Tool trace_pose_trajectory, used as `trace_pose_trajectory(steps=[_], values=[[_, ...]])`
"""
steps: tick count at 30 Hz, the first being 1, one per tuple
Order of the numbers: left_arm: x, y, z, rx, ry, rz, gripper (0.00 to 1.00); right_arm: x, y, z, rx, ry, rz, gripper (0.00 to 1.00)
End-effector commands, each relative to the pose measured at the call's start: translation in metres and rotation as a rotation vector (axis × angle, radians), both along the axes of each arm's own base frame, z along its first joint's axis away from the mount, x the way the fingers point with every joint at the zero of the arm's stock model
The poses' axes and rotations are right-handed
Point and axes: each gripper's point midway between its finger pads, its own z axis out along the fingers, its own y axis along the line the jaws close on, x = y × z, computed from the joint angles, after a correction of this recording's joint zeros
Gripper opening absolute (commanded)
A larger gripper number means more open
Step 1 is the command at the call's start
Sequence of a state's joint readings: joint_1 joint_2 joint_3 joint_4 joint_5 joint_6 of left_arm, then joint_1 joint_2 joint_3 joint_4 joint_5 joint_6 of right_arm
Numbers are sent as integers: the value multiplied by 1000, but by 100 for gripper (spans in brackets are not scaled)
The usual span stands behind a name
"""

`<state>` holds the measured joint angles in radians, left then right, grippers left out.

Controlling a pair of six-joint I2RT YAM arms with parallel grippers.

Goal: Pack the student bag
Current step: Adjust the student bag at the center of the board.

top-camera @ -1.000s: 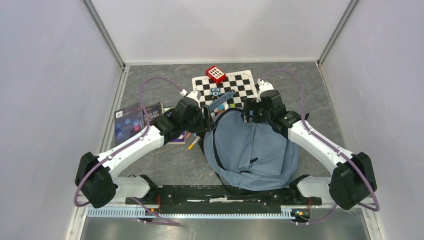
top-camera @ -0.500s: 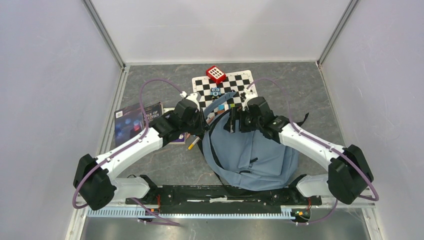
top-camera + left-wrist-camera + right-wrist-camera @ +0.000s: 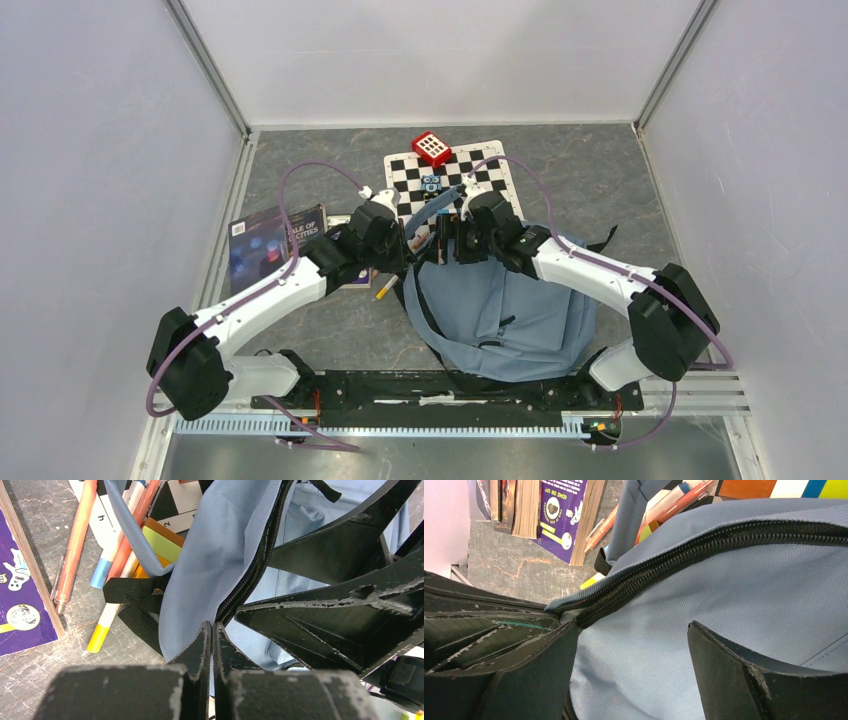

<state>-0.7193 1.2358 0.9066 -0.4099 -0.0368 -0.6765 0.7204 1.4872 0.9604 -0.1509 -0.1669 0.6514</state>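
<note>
Two changes: left claw [image 3: 211, 629] clamps student bag [image 3: 500, 310], wide-open right claw [image 3: 631, 630] has shifted leftward.

From above and behind my bases, one camera looks down over the whole counter [image 3: 620, 190]. Both wrist cameras sit close, sharing the zipper [image 3: 704, 542] of the student bag [image 3: 734, 590].

Left arm [image 3: 262, 297], right arm [image 3: 585, 272]: white shells, black joints, purple cable [image 3: 283, 200] looped along each. Left gripper [image 3: 208, 626], right gripper [image 3: 633, 627]: black wedge fingers [image 3: 729, 675], edges scuffed.
</note>
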Motion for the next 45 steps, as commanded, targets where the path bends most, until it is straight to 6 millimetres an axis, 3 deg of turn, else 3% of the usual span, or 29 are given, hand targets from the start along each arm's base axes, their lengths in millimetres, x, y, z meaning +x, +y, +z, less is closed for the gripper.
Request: trace_pose_trajectory(steps=[1, 8, 13, 17, 20, 25, 28, 31, 35, 42, 45], values=[[3, 1, -5, -20, 10, 43, 2, 13, 16, 24, 85, -37, -30, 85], [0, 3, -9, -25, 17, 55, 2, 15, 22, 25, 102, -31, -54, 83], [-1, 3, -9, -39, 15, 60, 2, 15, 17, 3, 29, 14, -67, 82], [0, 2, -9, -44, 13, 61, 2, 20, 15, -4, -36, 4, -77, 79], [1, 2, -9, -48, 12, 65, 2, 26, 13, -3, -60, -25, -99, 68], [1, 3, -10, -46, 9, 72, 2, 34, 11, 0, -88, -50, -107, 29], [2, 6, -12, -30, 5, 81, 2, 42, 5, 17, -106, -111, -123, 17], [5, 11, -14, -13, 2, 98, 2, 51, -9, 49, -155, -202, -142, 11], [11, 18, -16, 11, -3, 131, 2, 60, -35, 82, -219, -310, -142, 10], [21, 23, -26, 17, 19, 194, 2, 64, -84, 88, -370, -318, -36, 9], [25, 28, -31, 34, 29, 219, 2, 69, -119, 85, -481, -314, -47, 6]])
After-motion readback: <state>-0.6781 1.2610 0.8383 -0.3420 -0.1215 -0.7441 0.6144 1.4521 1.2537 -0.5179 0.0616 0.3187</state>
